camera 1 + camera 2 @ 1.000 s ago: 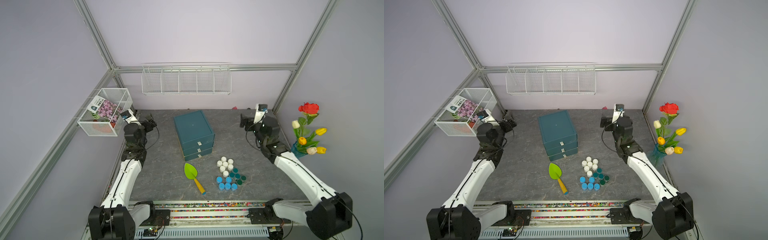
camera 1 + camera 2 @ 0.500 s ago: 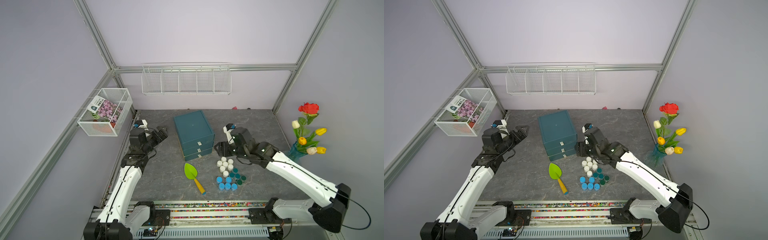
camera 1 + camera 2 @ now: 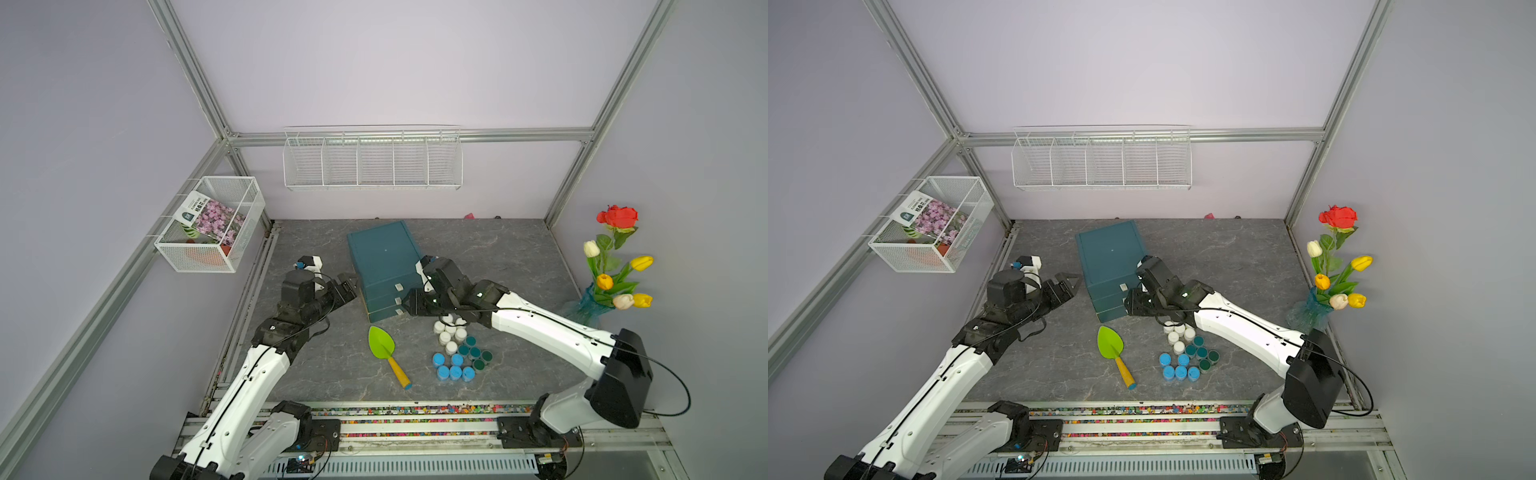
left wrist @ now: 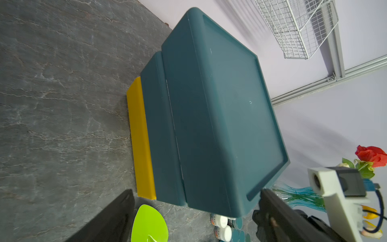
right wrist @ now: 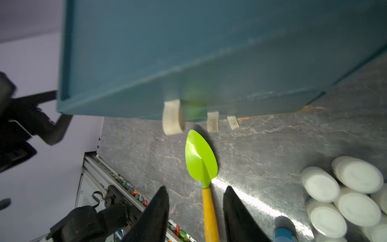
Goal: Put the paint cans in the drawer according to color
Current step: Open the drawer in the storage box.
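The paint cans stand in one cluster on the grey tabletop: white cans (image 3: 449,332), dark teal cans (image 3: 476,353) and light blue cans (image 3: 453,370), seen in both top views (image 3: 1177,334). The teal drawer unit (image 3: 382,257) has three shut drawers with pale pull tabs (image 5: 172,117). My left gripper (image 3: 349,284) hangs open beside the unit's left front corner, its wide jaws empty (image 4: 196,191). My right gripper (image 3: 409,305) is open and empty (image 5: 196,188), close to the drawer fronts on their right side, just behind the white cans (image 5: 343,188).
A green trowel (image 3: 382,343) with a yellow handle lies in front of the drawer unit, left of the cans. A yellow strip (image 4: 141,142) lies along the unit's base. A vase of flowers (image 3: 611,274) stands at the right edge. Wire baskets (image 3: 210,224) hang on the walls.
Both arms have swung forward from the back corners to the drawer unit's front. The right jaws have narrowed a good deal, the left jaws slightly.
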Robot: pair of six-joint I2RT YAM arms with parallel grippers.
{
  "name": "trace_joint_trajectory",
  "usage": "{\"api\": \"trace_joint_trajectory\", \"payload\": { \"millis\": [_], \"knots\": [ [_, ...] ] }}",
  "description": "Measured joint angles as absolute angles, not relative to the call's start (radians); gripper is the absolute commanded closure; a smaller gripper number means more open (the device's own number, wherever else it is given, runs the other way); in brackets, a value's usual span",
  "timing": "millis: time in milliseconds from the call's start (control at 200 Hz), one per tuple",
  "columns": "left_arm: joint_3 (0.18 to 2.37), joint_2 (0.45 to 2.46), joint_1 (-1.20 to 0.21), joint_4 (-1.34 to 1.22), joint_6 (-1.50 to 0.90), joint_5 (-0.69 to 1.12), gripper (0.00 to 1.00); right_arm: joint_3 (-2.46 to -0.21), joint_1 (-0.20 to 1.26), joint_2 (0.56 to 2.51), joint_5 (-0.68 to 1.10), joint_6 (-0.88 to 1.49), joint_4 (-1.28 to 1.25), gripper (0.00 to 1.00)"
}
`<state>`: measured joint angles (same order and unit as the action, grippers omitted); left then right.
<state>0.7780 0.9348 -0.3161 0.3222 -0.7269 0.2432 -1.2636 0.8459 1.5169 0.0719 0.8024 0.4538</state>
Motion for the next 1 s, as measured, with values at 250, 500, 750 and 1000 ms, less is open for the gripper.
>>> {"api": "trace_joint_trajectory", "payload": {
  "millis": [250,500,750,1000],
  "knots": [
    [0.756,0.920,-0.322,0.312,-0.745,0.239,0.10,-1.322,0.846,1.567,0.073,0.842,0.398,0.56],
    [0.746,0.918,-0.322,0.286,-0.760,0.248,0.16,-1.349,0.842,1.615,0.072,0.858,0.392,0.67],
    [0.733,0.908,-0.322,0.261,-0.777,0.262,0.16,-1.365,0.810,1.622,0.072,0.867,0.397,0.86],
    [0.716,0.909,-0.322,0.252,-0.794,0.268,0.17,-1.378,0.753,1.623,0.095,0.860,0.404,1.00]
  ]
}}
